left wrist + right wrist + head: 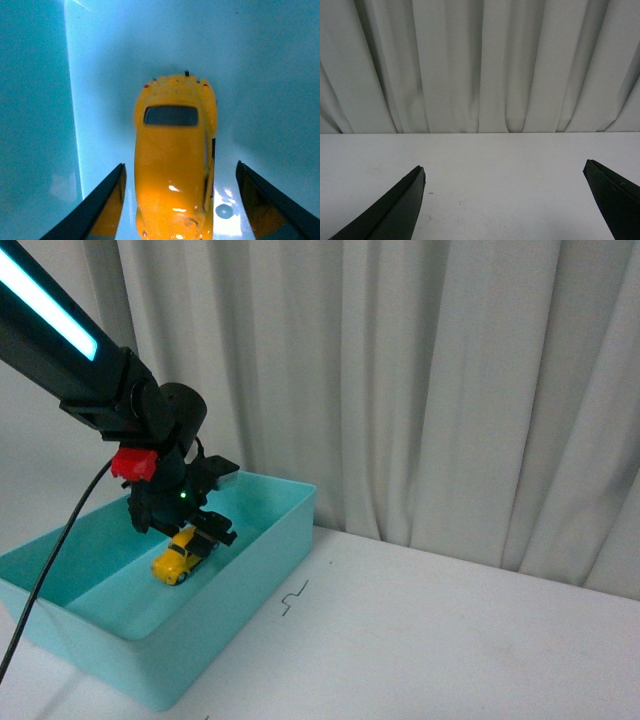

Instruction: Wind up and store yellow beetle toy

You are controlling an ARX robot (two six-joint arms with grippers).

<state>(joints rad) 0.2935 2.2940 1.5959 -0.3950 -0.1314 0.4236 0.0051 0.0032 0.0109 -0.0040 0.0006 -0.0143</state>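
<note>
Bin (pixel 250 575), turquoise plastic, open-topped, oblong. Nearest item. It sits at the desk's near left corner, its long side slanting toward the far edge. It serves as the store for the task's toy.

1. Curtain (pixel 420 370), pale grey, heavy vertical folds. Closes off the room behind the desk's far edge; nothing else of the room shows.
2. Desk (pixel 450 640), plain white, matte. Apart from the bin, it carries only one small item (no. 7).
3. Left arm (pixel 60 350), black with a lit cyan strip (pixel 45 300). Reaches down from the upper left into the bin, so the jaws stand over the bin floor. A black cable (pixel 50 560) hangs from it past the bin's near wall.
4. Left gripper (pixel 180 165), black, with a red part (pixel 135 462) at the wrist. Jaws are spread wide, one on each side of the toy, with bin floor showing in both gaps; they grip nothing. Judged a set-down pose.
5. Right gripper (pixel 503 165). Seen only in its own wrist view, jaws wide apart and empty over bare desk, facing the curtain. Idle, well clear of the bin.
6. Yellow beetle toy (pixel 180 558), glossy, dark windows. Lies inside the bin, apparently resting on its floor, directly beneath the left jaws. Storing looks all but complete; whether it is wound cannot be told.
7. Small dark stepped mark (pixel 293 600) on the desk just beside the bin's long wall. Purpose unknown.
</note>
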